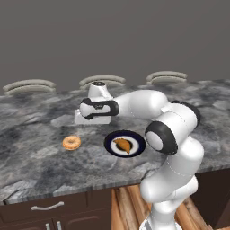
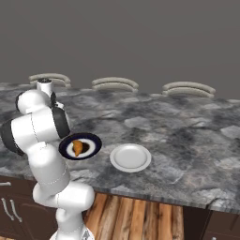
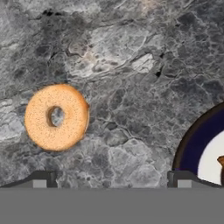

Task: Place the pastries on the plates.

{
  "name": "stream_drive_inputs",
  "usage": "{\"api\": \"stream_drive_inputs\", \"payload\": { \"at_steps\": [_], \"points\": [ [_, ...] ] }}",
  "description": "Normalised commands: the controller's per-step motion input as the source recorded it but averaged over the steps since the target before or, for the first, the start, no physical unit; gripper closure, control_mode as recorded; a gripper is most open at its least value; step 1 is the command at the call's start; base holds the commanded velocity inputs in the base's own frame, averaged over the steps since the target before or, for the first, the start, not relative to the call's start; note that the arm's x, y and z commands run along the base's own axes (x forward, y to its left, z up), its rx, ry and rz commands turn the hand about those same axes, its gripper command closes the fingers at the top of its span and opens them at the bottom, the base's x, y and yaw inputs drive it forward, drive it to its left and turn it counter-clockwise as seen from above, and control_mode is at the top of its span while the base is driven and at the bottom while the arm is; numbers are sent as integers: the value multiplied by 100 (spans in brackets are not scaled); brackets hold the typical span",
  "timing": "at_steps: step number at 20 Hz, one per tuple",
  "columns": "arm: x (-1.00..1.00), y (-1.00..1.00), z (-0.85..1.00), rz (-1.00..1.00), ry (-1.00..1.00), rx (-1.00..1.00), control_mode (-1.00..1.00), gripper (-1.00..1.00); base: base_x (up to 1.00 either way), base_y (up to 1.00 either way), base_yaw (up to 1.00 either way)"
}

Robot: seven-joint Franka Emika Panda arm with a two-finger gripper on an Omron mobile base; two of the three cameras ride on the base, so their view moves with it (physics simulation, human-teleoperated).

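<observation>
Writing: none is showing that can be read.
Gripper [image 3: 111,178]: hanging over the counter [image 1: 36,166] with jaws spread wide, gripping nothing.
Doughnut [image 3: 56,117]: lying on the counter ahead of the left fingertip [image 3: 41,178].
Croissant [image 1: 123,145]: sitting on the navy plate [image 1: 112,143].
White plate [image 2: 130,157]: sitting bare beside the navy plate.

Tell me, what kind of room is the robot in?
It looks like a kitchen. There's a long grey marbled stone counter with dark wood drawers under it. On it sit a doughnut, a croissant on a navy plate, and a white plate.
</observation>
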Motion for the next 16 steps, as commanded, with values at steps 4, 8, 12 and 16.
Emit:
{"api": "stream_drive_inputs", "payload": {
  "at_steps": [4,8,12,16],
  "points": [
    [0,42,-18,0,-3,2,-100,-100,0,0,0],
    [0,47,-13,0,-6,0,-100,-100,0,0,0],
    [13,26,-14,0,-8,0,-100,-100,0,0,0],
    [49,12,-8,0,-7,0,-100,-100,0,0,0]
  ]
}}
